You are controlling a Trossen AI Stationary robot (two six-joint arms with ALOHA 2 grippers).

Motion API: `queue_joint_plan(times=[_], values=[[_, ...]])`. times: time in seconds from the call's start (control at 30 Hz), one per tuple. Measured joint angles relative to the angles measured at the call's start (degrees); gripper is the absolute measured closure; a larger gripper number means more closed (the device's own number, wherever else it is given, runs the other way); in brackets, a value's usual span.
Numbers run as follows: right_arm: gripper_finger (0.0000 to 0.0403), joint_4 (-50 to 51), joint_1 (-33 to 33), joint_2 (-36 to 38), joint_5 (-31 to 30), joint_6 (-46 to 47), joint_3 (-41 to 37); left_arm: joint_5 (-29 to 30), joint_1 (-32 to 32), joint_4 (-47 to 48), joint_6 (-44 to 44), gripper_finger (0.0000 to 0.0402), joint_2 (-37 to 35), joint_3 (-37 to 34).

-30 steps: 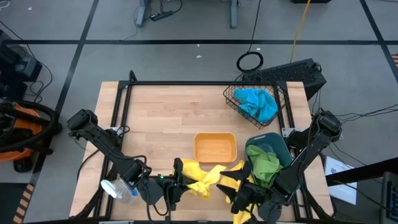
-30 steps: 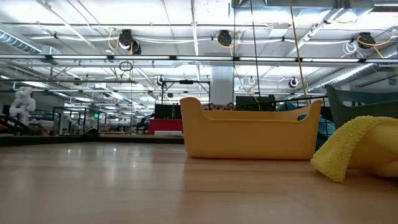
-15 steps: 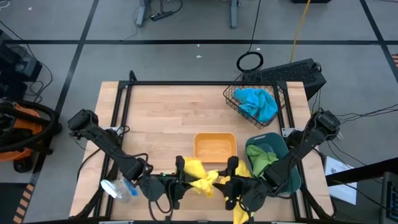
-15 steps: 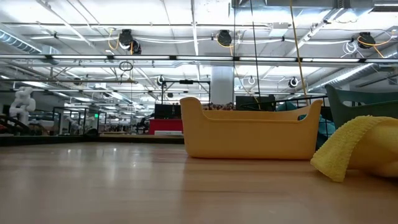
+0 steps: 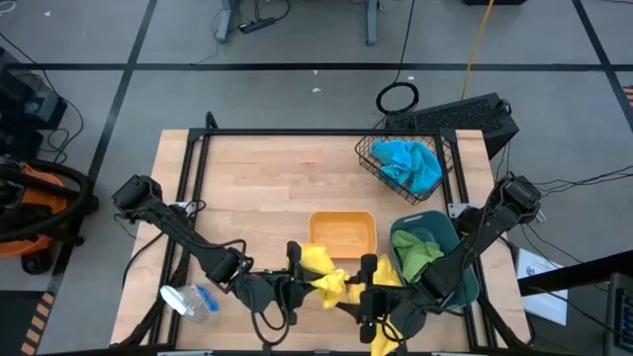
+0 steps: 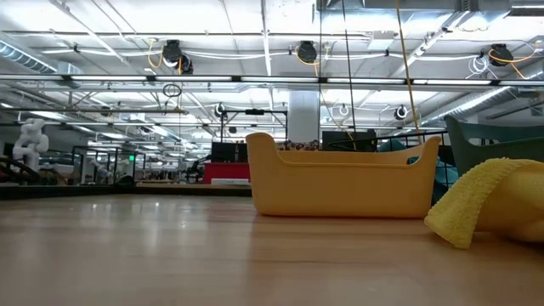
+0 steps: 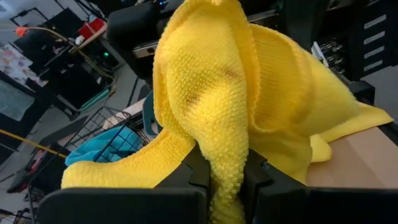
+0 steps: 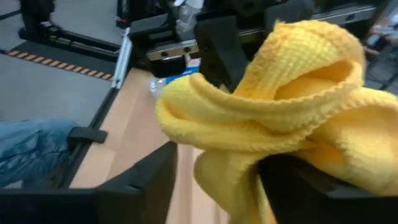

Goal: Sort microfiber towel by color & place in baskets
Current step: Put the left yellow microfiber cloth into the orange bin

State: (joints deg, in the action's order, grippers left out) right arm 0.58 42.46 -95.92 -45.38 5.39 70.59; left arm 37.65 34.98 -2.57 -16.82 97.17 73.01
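Left gripper point(image 7: 227, 180) is clamped shut on the crumpled yellow microfiber towel point(image 5: 326, 277) beside the shallow orange plastic bin point(image 5: 342, 235); right gripper point(image 8: 217, 180) straddles it, jaws parted.

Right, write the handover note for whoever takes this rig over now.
Left gripper: shut on the yellow towel at the table's front edge.
Right gripper: fingers spread around the same towel, grip unclear.
Done: blue towel in the black wire basket, green towel in the teal bin.
Left: yellow towel into the empty orange bin.
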Motion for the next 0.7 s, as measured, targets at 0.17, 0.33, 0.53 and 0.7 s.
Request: queue_joint_plan(times=[0.17,0.33,0.53,0.7], values=[[0.0118,-3.42,-0.43,0.00,-8.09,-2.05,-0.01,-2.63,-0.09,-0.13,-0.02,0.0369,0.00,0.00],[0.0090,-2.82,-2.27,0.00,-3.07,-3.04,0.02,-5.85,-0.10,-0.01,0.02,0.0369,0.07,-0.02],[0.0177,-2.10,-2.86,-0.72,0.31,-5.62,0.04,-12.67,-0.81,-1.12,0.27,0.0367,1.43,-0.04],[0.0317,-1.16,-2.75,-0.76,0.60,-6.60,0.04,-11.99,-1.11,-1.43,2.44,0.0321,1.99,-0.04]])
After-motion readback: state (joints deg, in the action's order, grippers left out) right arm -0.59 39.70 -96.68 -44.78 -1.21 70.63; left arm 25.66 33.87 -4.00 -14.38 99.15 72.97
